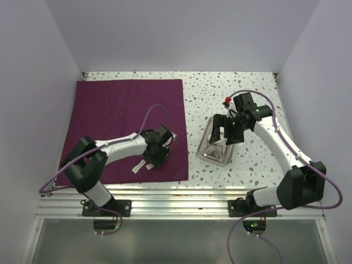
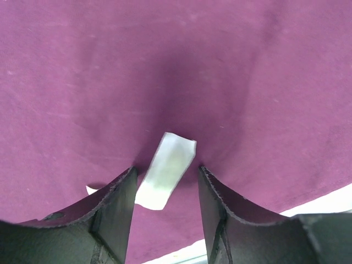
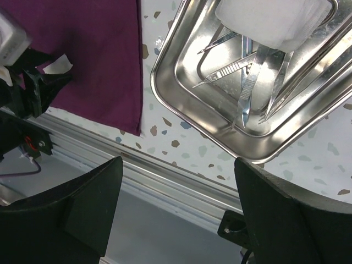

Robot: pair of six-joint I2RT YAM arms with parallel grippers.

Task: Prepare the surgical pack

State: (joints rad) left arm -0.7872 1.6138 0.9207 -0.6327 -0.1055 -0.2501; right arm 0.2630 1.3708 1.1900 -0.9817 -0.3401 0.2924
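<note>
The maroon cloth (image 1: 126,121) lies spread flat on the left of the table. My left gripper (image 1: 153,160) is open just above the cloth's near right part, its jaws (image 2: 166,169) on either side of a small white tag (image 2: 165,170) and not closed on it. The steel tray (image 1: 212,155) stands on the bare table right of the cloth. It holds a white gauze pad (image 3: 269,22) and metal instruments (image 3: 247,82), scissors and tweezers lying crossed. My right gripper (image 1: 224,137) is wide open and empty (image 3: 179,162) above the tray (image 3: 192,118).
An aluminium rail (image 1: 176,198) runs along the table's near edge, close below the tray (image 3: 165,181). White walls close in the back and both sides. A small red-tipped part (image 1: 226,100) sits by the right wrist. Speckled tabletop (image 1: 220,88) lies behind the tray.
</note>
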